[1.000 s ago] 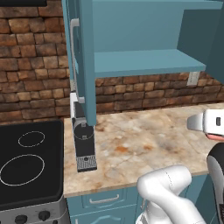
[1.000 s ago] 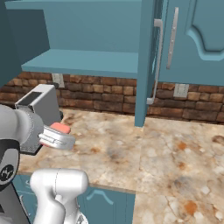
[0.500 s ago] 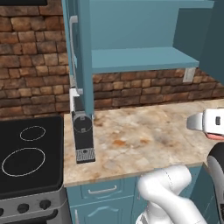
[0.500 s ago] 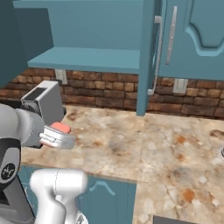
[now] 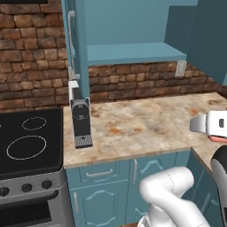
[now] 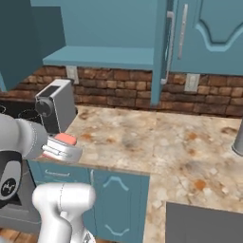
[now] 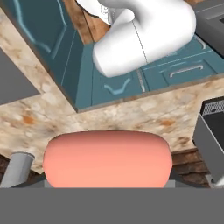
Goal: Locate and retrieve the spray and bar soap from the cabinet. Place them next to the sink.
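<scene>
Hand view has the bar soap (image 7: 108, 158) clamped in the pincer, so close that its lower edge is cut off and the fingertips are hidden behind it. Beyond it lies the marbled table (image 7: 131, 114). Right base view shows the pincer (image 6: 60, 147) over the table's front edge, only a salmon corner of the soap peeking out. A coffee machine (image 6: 56, 106) stands just behind it. Up beyond the pincer, the cabinet (image 6: 109, 56) hangs open, its shelf bare.
</scene>
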{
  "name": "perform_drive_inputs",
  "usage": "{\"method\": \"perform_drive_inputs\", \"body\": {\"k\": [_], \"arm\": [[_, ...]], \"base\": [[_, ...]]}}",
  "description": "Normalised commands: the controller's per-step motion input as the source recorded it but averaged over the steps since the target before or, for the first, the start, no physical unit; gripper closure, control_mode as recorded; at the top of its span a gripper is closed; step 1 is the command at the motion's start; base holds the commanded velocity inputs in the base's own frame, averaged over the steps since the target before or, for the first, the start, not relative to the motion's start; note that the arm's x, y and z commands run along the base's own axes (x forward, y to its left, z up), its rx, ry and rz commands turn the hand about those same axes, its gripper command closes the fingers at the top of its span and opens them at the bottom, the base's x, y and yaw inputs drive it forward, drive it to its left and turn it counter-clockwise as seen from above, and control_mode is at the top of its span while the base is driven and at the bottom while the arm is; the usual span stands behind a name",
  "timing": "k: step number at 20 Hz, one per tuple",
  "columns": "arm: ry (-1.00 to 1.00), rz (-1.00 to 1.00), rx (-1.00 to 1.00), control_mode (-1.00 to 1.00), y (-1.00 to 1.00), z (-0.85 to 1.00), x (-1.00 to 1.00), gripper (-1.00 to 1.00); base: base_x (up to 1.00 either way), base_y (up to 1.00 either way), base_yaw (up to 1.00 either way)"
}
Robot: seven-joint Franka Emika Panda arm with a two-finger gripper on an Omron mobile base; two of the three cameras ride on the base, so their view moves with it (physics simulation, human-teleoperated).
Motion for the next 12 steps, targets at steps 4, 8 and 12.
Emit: {"method": "perform_drive_inputs", "body": {"k": [4,8,12], "arm": [[0.00,0.00,0.00,1.00,0.00,0.00,0.00,1.00],[0.00,0.00,0.00,1.00,0.00,0.00,0.00,1.00],[0.00,0.00,0.00,1.00,0.00,0.00,0.00,1.00]], "base": [[-0.50,0.01,-0.04],[-0.46,0.04,-0.05],[-0.46,0.05,-0.04]]}}
